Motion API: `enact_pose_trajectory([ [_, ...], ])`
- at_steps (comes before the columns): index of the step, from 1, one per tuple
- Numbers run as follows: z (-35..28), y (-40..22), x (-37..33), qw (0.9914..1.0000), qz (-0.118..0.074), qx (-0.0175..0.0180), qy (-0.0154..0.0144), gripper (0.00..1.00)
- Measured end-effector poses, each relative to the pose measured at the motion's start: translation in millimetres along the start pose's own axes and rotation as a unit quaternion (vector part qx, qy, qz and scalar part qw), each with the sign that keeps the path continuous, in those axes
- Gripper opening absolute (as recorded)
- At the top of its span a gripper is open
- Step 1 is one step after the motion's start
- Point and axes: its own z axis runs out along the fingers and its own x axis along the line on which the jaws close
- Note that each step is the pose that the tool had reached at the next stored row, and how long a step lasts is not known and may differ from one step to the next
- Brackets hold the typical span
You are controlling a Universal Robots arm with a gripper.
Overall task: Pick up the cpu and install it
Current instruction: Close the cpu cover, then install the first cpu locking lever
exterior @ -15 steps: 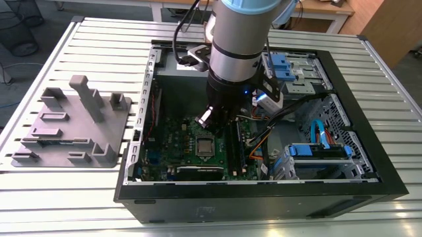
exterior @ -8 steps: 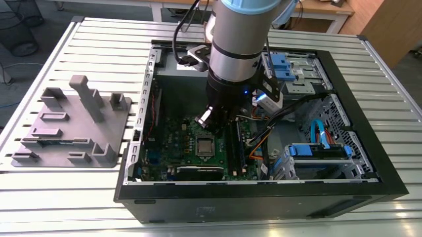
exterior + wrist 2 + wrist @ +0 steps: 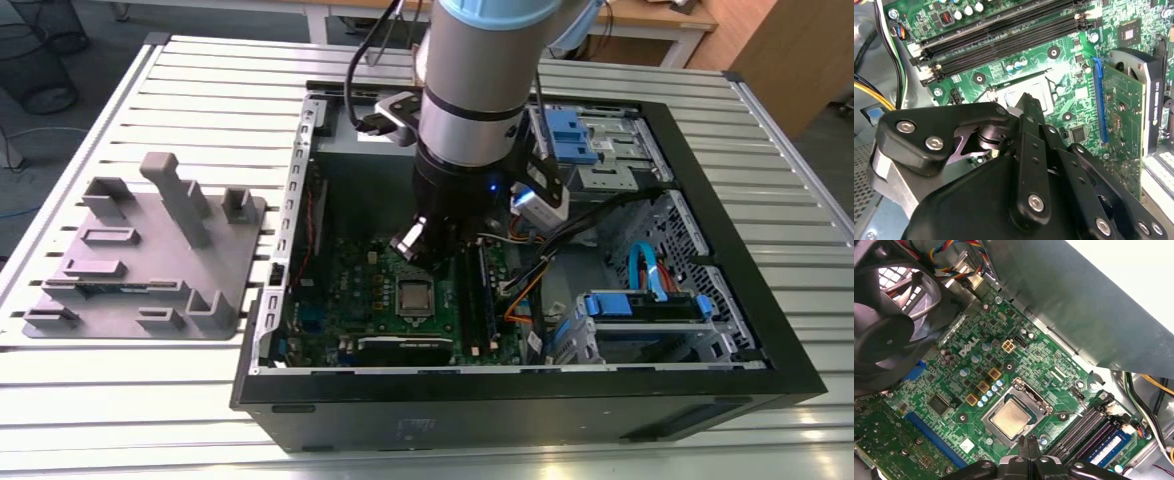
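Slatted metal workbench in a workshop corner

The pale ribbed table (image 3: 160, 400) sits on a grey-blue floor (image 3: 80, 25), with a black wire bin (image 3: 40, 70), wooden desks (image 3: 667, 20) behind and a wooden panel (image 3: 787, 50) at the exterior view's right.

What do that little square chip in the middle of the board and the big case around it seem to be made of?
The cpu seems topped with dull silver-grey metal, matte with a faint sheen. The computer case looks like sheet metal: black painted rim outside, bare grey inside, with folded edges.
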Motion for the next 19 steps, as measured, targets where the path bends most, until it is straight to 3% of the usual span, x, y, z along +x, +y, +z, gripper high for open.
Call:
enact_pose_trajectory([
  [19, -2.0, 1.3, 1.8, 1.00000, 0.000, 0.0006, -0.0006, 0.11],
])
